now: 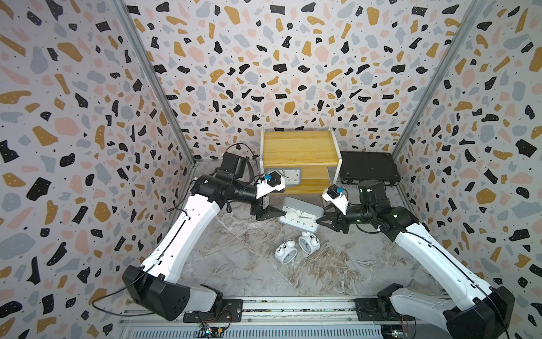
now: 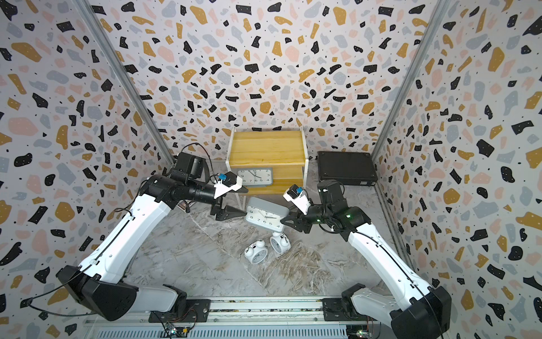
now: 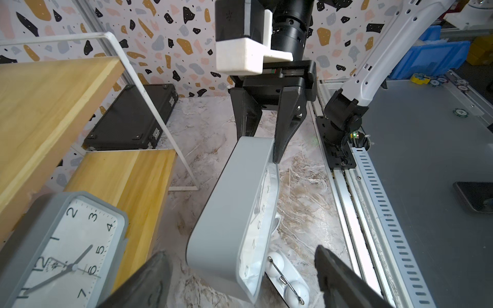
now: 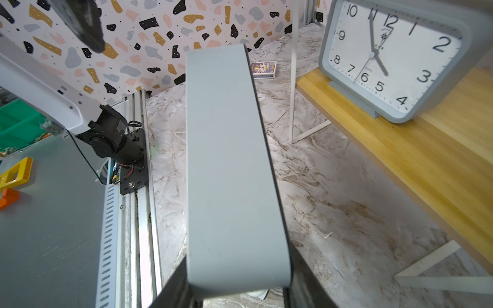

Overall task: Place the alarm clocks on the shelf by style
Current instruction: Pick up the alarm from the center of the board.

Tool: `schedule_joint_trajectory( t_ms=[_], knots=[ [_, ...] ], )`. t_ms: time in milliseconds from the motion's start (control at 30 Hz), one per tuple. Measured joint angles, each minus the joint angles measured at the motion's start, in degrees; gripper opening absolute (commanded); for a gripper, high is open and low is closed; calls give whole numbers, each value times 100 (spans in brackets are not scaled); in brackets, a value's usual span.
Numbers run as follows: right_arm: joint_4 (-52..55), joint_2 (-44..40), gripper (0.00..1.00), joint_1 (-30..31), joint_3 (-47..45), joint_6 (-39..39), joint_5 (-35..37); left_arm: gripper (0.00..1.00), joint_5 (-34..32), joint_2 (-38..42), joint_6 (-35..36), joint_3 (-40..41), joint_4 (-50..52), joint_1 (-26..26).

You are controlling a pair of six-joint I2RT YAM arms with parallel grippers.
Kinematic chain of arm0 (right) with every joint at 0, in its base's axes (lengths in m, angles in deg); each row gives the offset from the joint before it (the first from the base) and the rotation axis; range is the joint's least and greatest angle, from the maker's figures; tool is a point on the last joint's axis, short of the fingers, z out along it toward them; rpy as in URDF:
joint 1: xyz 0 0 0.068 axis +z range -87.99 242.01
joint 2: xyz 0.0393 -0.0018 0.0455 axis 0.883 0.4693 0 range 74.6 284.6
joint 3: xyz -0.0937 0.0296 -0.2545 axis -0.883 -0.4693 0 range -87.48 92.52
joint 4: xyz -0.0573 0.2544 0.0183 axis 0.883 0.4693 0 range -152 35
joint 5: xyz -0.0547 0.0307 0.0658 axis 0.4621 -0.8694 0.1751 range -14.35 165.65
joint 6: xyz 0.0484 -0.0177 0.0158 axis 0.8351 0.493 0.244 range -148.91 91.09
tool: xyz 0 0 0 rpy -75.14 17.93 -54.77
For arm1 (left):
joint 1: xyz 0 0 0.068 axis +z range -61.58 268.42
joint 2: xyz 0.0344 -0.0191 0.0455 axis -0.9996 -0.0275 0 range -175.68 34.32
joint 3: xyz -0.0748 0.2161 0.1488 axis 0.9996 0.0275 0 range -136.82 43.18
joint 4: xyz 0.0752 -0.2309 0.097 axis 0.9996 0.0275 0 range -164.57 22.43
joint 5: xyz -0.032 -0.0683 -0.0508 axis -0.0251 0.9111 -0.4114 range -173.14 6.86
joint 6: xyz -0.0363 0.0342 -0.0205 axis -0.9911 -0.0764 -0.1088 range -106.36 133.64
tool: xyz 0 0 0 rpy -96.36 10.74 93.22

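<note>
Grey clock (image 3: 229, 213) in R fingers (image 3: 286, 125)

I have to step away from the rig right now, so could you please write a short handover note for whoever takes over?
Right claw: shut on one end of a grey clock, held above the table in front of the shelf.
Left claw: open at that clock's other end, not gripping.
Done: second grey clock stands on the shelf's lower board.
Left: shelve the held clock, then both white twin-bell clocks, on the table beneath it.
</note>
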Motion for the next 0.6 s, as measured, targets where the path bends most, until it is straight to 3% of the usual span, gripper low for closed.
schedule_joint_trajectory(
  t_ms=[233, 600],
  knots=[
    [254, 39, 23, 15, 166, -214, -103, 87, -35, -616, 586, -647, 861, -214],
    [511, 114, 23, 114, 435, -433, -76, 81, -275, -1001, 717, -931, 1228, -426]
  ],
)
